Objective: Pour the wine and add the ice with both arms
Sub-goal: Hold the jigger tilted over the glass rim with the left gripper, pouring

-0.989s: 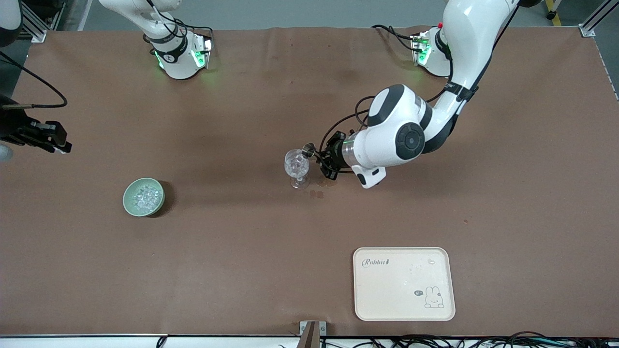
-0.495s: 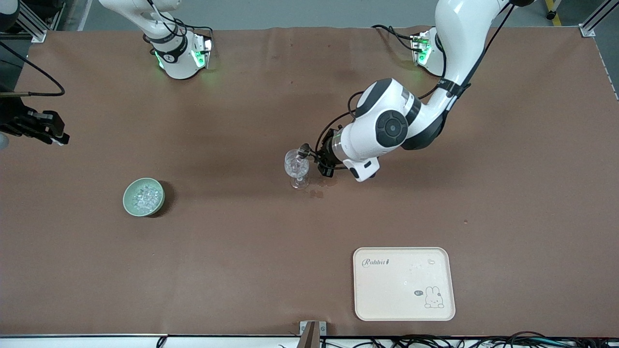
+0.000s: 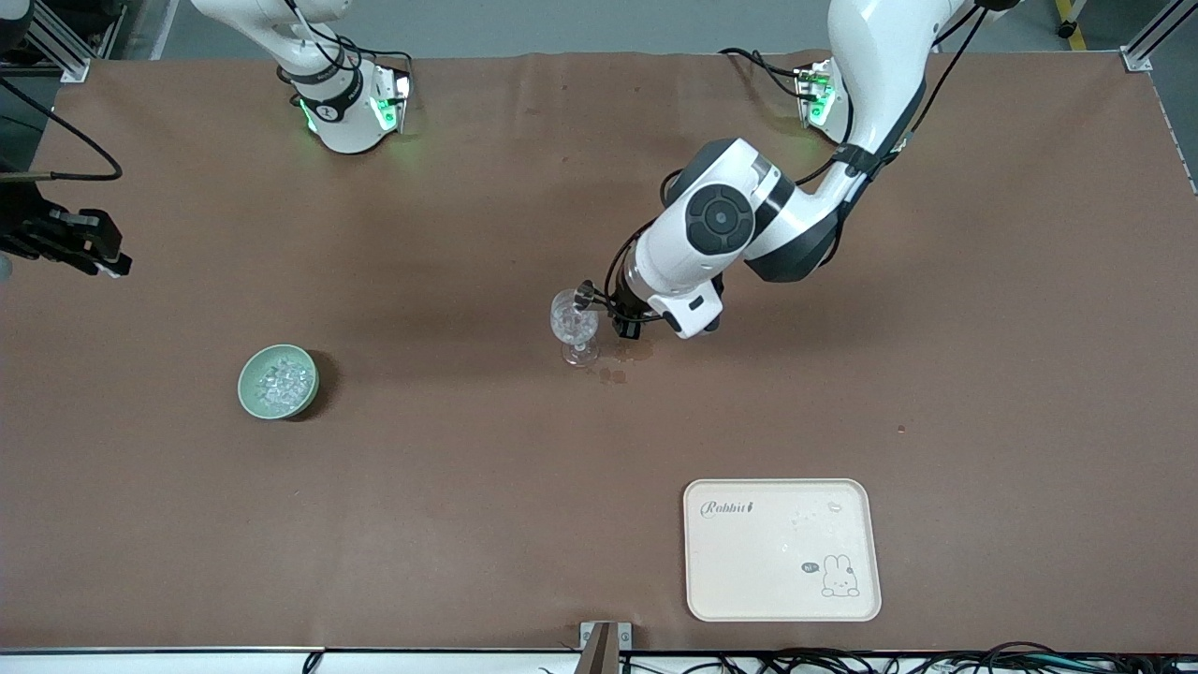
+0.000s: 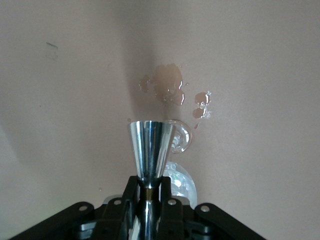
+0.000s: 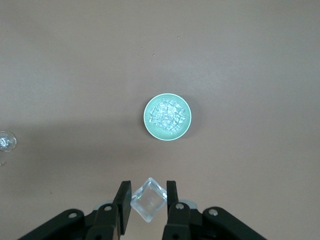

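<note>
Brown table (image 3: 449,524) under both arms, bases lit green along its edge farthest from the front camera. Left arm (image 3: 749,225) bent low over mid-table; right arm (image 3: 281,37) up and out past its own end. Cream tray (image 3: 781,550) with a rabbit print near the front edge, toward the left arm's end. Pale green bowl (image 3: 278,381) toward the right arm's end, heaped with ice (image 3: 279,380). Stemmed glass (image 3: 574,323) upright at mid-table, well apart from the bowl; small wet spots (image 4: 170,87) on the cloth just beside its foot. Left gripper (image 3: 604,304) clamped on a silvery jigger (image 3: 587,293), tipped over the glass rim. Right gripper (image 5: 148,200) up in the air over the table's end, high above the bowl, pinching one clear cube (image 5: 148,199) between its fingers.
</note>
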`<state>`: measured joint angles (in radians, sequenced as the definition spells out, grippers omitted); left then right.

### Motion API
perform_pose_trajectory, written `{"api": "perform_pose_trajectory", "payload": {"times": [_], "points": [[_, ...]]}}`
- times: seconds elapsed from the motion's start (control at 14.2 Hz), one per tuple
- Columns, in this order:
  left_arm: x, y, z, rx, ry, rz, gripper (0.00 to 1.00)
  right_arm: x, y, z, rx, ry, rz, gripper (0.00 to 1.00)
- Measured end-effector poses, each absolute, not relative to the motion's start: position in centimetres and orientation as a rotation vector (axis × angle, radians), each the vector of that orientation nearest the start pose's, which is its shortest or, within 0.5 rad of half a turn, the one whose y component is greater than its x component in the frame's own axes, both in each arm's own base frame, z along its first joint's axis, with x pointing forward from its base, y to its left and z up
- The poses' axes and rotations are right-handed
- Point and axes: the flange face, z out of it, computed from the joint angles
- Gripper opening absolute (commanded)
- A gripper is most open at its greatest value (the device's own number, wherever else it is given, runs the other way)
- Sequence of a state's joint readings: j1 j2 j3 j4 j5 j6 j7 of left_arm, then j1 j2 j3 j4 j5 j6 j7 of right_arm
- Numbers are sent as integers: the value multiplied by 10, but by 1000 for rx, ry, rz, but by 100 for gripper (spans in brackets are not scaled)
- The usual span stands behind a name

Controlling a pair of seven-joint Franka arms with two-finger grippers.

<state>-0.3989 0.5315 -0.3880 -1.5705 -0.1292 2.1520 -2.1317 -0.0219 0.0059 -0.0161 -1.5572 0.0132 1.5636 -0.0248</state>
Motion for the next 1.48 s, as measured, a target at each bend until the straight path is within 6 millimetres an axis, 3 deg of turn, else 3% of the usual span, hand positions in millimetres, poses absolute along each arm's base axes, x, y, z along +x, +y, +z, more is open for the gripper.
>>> {"api": "perform_pose_trajectory", "payload": {"times": [0.99, 1.48], "points": [[492, -493, 357, -2419, -2129, 220, 1, 555, -20, 625, -3128, 21, 7, 7], [494, -498, 366, -2457, -2120, 156, 1, 555, -20, 625, -3128, 21, 7, 7]]}}
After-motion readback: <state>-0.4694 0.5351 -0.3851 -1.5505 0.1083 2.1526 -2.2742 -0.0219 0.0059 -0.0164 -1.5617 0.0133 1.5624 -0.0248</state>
